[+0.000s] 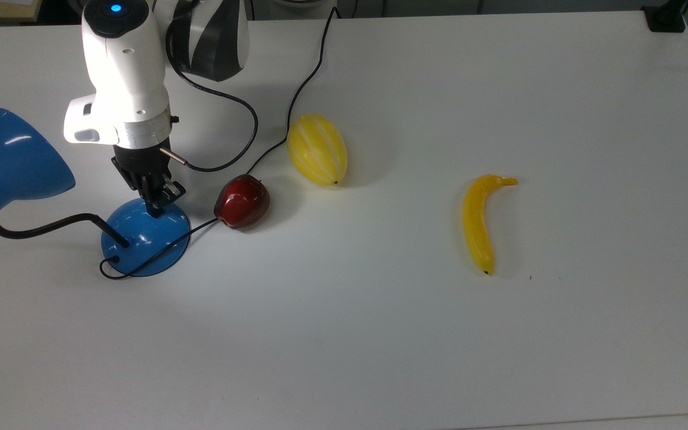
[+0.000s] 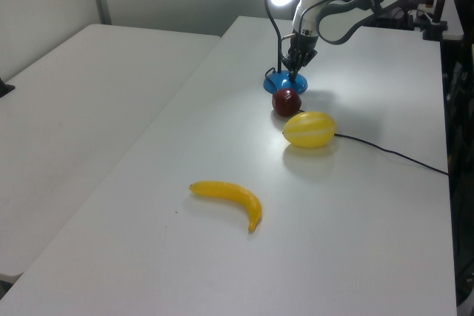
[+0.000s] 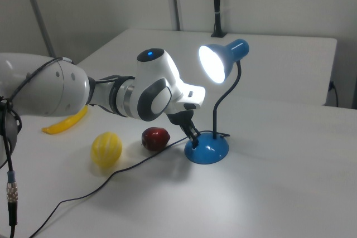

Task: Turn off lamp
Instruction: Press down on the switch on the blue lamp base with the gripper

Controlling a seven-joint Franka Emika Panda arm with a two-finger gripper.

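The black two-finger tool [image 1: 156,204], fingers drawn together on nothing, points down onto the round base of the glossy blue cone-shaded desk lamp [image 1: 144,234] at the top view's middle left, apparently to press its switch; the bulb glows. A dark red apple [image 1: 242,201] lies just beside the base, a striped yellow melon [image 1: 317,149] beyond. The yellow banana [image 1: 479,221] lies well apart on the white counter [image 1: 380,334], open toward its lower edge.
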